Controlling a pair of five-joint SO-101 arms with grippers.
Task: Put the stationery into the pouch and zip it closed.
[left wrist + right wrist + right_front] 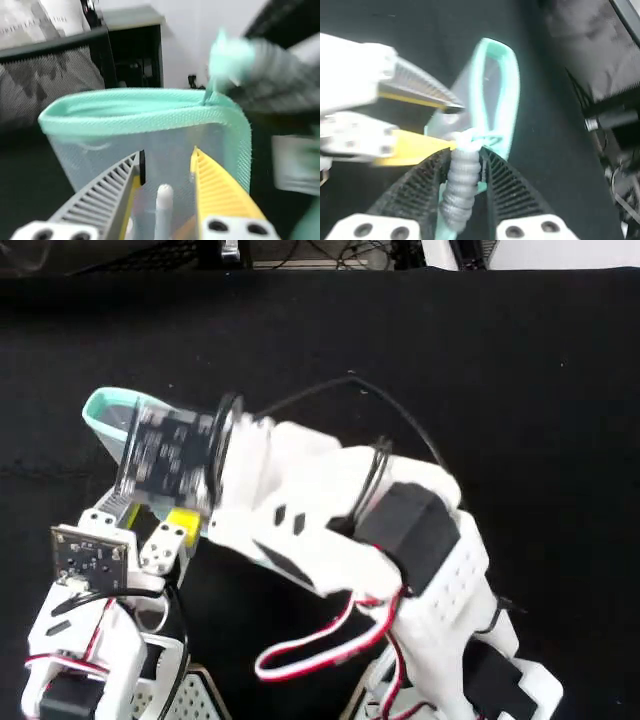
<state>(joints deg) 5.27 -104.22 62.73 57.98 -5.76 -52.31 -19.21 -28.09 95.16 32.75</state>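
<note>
Arms are seen rising from the near edge of the table (pixel 520 350), the left arm low and short at the near left, the right arm bent over and stretched across toward the far left. The left gripper (pixel 166 153) is held just below the pouch (pixel 145 112), its grey ribbed finger (pixel 107 187) and yellow finger (pixel 215 192) partly apart, with the clear wall of the pouch between them, not yet pinched. The right gripper (pixel 466 152) is positioned above and just beyond it, angled down onto the end of the zip. Its black ribbed fingers (pixel 507 190) are pressed in on a grey ribbed zip pull (pixel 461 185), which is clamped between them.

The pouch is held upright off the table surface at the far left, between the two grippers. Its body is noted as clear mesh-like plastic, edged with a mint green zip band. In the right wrist view the band is seen spread in an open loop, so the mouth is recorded as unzipped. A white pen-like item (pixel 164 197) is visible through the clear wall, standing inside. The table beyond is covered in black cloth.
</note>
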